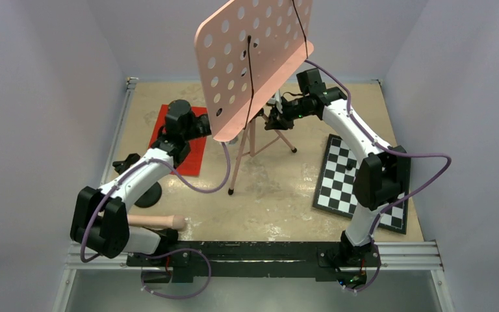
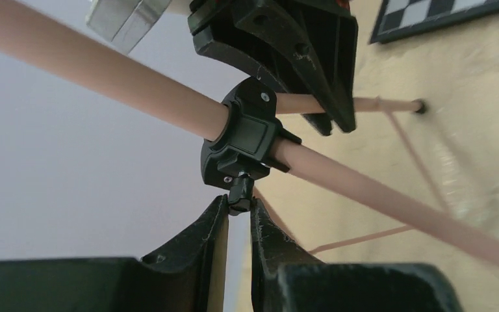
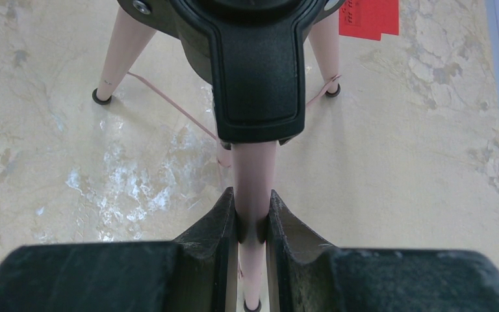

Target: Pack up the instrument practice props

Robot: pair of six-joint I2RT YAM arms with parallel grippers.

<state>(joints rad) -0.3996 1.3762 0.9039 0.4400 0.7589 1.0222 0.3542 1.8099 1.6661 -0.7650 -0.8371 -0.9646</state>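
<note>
Item: pink music stand (image 1: 263, 71), upright at mid-table, its hole-perforated desk (image 1: 234, 39) tilted high over the spread tripod. Build: thin tubes under a wide sheet desk. Probably light but top-heavy, stiff in the tubes, smooth-painted, and apt to swing or slip if taken by the desk. Best holds, by my reckoning, are the tubes close to the joints. Holds in place: the right gripper (image 3: 252, 193) is clamped on one tripod leg (image 3: 253, 169) just below the black hub (image 3: 256, 71). The left gripper (image 2: 239, 203) has its tips pinched narrow on the small clamp knob (image 2: 240, 193) under the black collar (image 2: 240, 136) of the main tube. Other props: red sheet-music pages (image 1: 198, 156) flat at far left, partly under the left arm (image 1: 140, 175); pink rod (image 1: 162, 221) with black round base (image 1: 149, 195), lying at near left. Microphone: not made out. Also present: checkerboard (image 1: 347, 179) at right, not a prop. Room: open table (image 1: 279, 201) between the stand's front foot and the near edge. Grey walls (image 1: 39, 97) close in on three sides, and the desk rises near the back one, so lowering it calls for care.
</note>
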